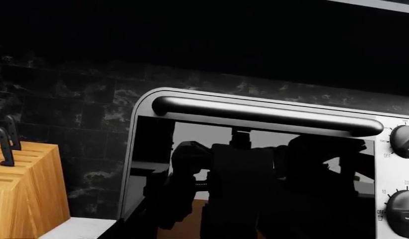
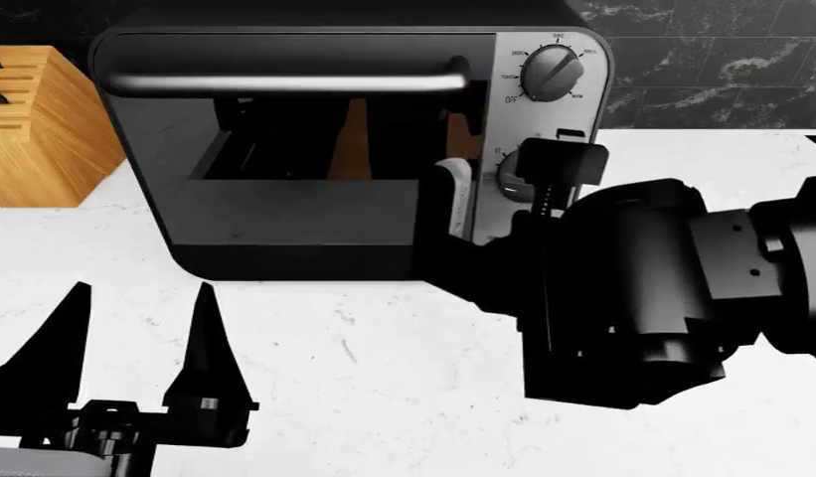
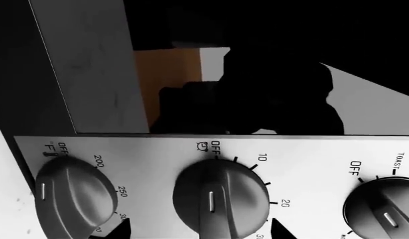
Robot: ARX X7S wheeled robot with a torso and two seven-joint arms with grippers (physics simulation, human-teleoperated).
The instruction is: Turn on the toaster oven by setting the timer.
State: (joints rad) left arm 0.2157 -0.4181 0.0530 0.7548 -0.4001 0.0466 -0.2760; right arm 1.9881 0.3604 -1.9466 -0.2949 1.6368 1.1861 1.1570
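Observation:
The toaster oven (image 2: pixel 315 199) stands on the counter, a black box with a glass door, a silver bar handle (image 2: pixel 288 82) and a silver panel with three dials. My right gripper (image 2: pixel 511 184) is open and straddles the middle dial. In the right wrist view the timer dial (image 3: pixel 221 196) points at OFF, and the gripper (image 3: pixel 199 230) has one dark fingertip (image 3: pixel 121 230) on each side of it, not closed on it. The temperature dial (image 3: pixel 74 199) and function dial (image 3: pixel 383 211) flank it. My left gripper (image 2: pixel 136 343) is open and empty, low in front of the oven, whose door also fills the left wrist view (image 1: pixel 257 164).
A wooden knife block (image 2: pixel 43 129) stands left of the oven and shows in the left wrist view (image 1: pixel 25 194). The white marble counter (image 2: pixel 381 348) stretches in front. A black marble backsplash (image 2: pixel 713 60) is behind. My right arm (image 2: pixel 673 288) hangs over the counter's right part.

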